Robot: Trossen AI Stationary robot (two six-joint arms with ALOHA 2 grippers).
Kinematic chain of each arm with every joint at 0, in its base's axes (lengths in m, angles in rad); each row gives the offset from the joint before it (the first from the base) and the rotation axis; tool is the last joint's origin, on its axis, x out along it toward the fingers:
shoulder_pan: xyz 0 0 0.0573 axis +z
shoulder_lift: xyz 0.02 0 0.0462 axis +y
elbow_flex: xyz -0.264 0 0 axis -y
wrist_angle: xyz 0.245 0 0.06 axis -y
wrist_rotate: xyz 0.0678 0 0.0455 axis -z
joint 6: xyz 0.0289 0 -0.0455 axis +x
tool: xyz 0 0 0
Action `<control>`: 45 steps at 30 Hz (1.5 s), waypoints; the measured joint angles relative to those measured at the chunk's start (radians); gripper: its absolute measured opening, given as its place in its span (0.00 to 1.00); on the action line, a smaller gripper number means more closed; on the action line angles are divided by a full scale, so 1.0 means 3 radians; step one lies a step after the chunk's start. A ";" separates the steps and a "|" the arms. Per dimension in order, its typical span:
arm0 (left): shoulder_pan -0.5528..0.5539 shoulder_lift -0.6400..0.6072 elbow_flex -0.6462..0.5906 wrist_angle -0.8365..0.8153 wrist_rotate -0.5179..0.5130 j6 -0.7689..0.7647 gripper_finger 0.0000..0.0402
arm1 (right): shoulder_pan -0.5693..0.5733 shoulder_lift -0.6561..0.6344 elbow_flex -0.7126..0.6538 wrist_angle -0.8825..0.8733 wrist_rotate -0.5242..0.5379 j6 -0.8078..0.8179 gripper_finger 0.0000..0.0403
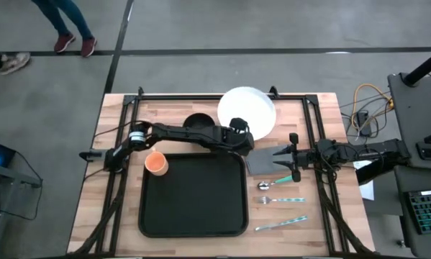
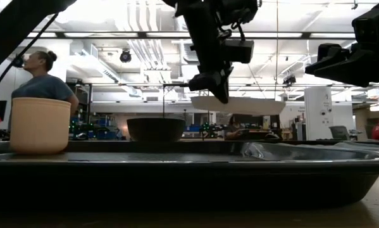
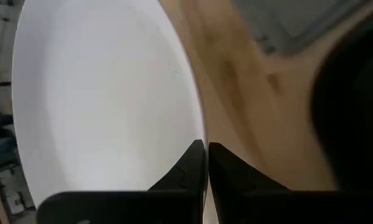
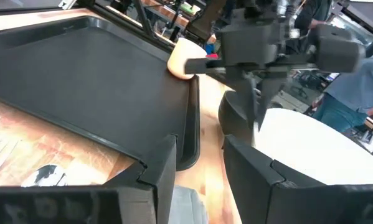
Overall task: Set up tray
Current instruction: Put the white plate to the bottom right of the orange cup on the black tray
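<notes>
The left arm reaches flat across the back of the table, its left gripper (image 1: 242, 134) out at the near edge of the white plate (image 1: 248, 109). Its fingers (image 3: 195, 163) are pinched together on the plate's rim, and in the low view the plate (image 2: 238, 104) hangs clear of the table top, held level from that one edge.

Just under and beside this gripper, on the side toward the front of the table, runs the far right corner of the tray (image 1: 193, 194), a big black rectangle with a low rim. The plate is outside the tray, past that corner. In the tray's far left corner, well along the arm from the gripper, stands an orange cup (image 1: 156, 162). A dark bowl (image 1: 196, 123) sits on the bare wood behind the arm, partly covered by it.

On the gripper's other side lies a grey napkin (image 1: 262, 160), just off the tray's right edge. The right gripper (image 1: 294, 157) rests over the far side of that napkin, its arm stretched in from the table's right; its jaws stand partly apart with nothing between them. Further toward the front, beyond the napkin, lie a spoon (image 1: 273, 183), a fork (image 1: 280, 200) and a knife (image 1: 280, 224), side by side on the wood.

A person stands in the room behind the table.
</notes>
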 joint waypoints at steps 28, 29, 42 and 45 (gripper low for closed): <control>-0.0702 -0.0194 -0.0384 -0.0211 -0.0127 -0.0868 0.00 | -0.0001 -0.0001 0.0000 0.0000 0.0000 0.0000 0.31; -0.0723 -0.0239 -0.0454 -0.0208 -0.0127 -0.0933 0.00 | -0.0001 -0.0001 0.0000 0.0000 0.0000 0.0000 0.30; -0.1215 -0.0920 -0.1465 0.0189 -0.0201 -0.1895 0.00 | -0.0001 -0.0001 0.0000 0.0000 0.0000 0.0000 0.31; -0.1368 -0.1001 -0.1573 0.0200 -0.0201 -0.2125 0.00 | -0.0001 0.0000 0.0000 0.0000 0.0000 0.0000 0.31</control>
